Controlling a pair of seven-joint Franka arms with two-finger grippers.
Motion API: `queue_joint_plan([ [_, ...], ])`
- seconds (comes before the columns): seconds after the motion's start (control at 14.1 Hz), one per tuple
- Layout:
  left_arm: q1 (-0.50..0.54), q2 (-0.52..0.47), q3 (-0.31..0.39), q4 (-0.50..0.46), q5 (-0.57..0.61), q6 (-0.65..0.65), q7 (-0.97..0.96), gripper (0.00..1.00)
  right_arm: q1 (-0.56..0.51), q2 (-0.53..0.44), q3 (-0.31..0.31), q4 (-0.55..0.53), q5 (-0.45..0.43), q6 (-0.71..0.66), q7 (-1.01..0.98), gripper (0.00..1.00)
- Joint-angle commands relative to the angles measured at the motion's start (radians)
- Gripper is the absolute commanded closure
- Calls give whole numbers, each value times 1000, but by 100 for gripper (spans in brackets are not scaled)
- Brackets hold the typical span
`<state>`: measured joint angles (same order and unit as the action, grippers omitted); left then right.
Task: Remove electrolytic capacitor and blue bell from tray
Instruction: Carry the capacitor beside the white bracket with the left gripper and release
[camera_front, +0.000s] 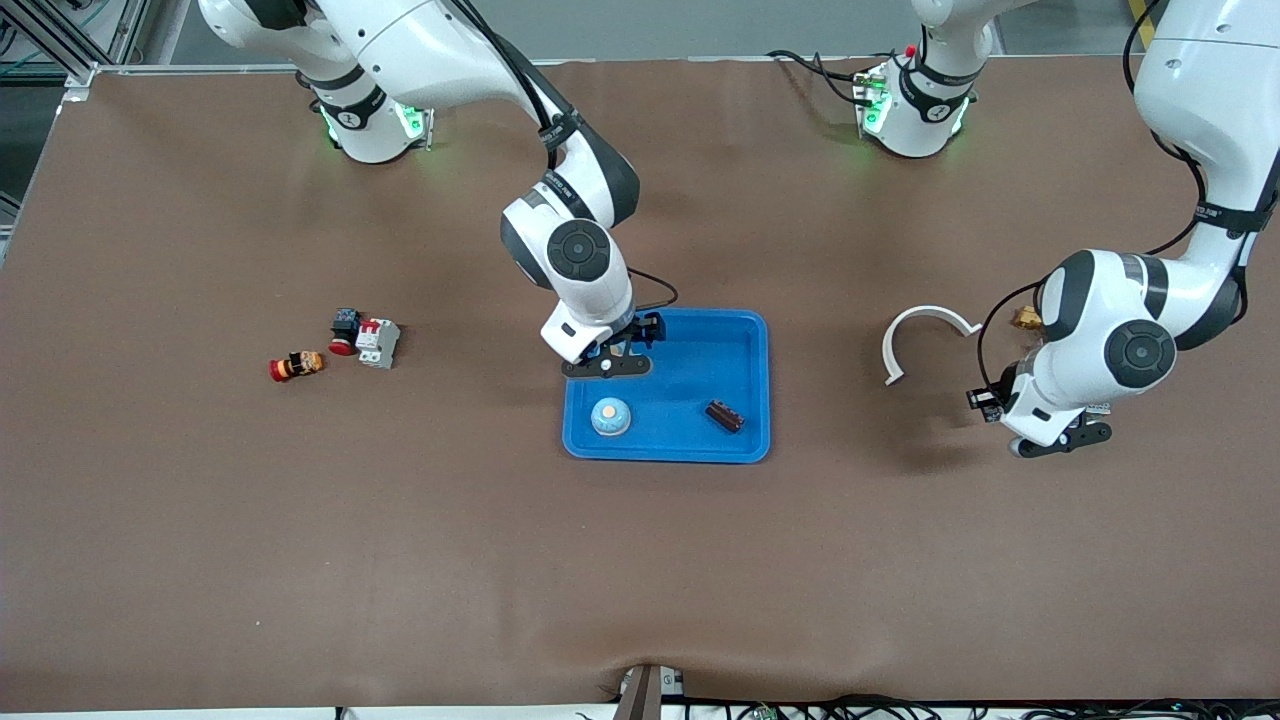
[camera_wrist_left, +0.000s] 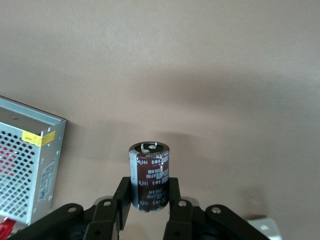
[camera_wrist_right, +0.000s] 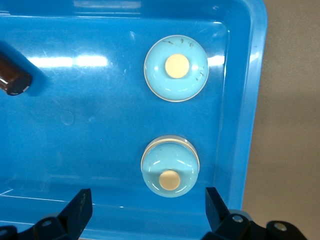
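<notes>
In the right wrist view a dark capacitor (camera_wrist_right: 12, 76) is cut by the picture's edge. The perforated metal box (camera_wrist_left: 27, 160) in the left wrist view is likewise cropped.

Blue tray (camera_front: 752, 390) open between bell (camera_front: 610, 416) and capacitor (camera_front: 724, 416), bare middle
</notes>
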<state>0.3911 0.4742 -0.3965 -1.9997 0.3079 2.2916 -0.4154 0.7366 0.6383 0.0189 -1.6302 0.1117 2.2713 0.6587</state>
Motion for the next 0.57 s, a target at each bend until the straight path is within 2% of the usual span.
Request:
queue_joint_plan([
  [0.0,17,-54,-4,-120,20,107,-25,100,13,9,-13,-10,-23,23,18,0],
  [0.21,22,-97,-4,-180,20,111,-103,100,12,26,-14,-10,-33,46,18,0],
  [0.5,81,-109,-7,-224,20,124,-123,100,12,41,-19,-10,-35,59,18,0],
])
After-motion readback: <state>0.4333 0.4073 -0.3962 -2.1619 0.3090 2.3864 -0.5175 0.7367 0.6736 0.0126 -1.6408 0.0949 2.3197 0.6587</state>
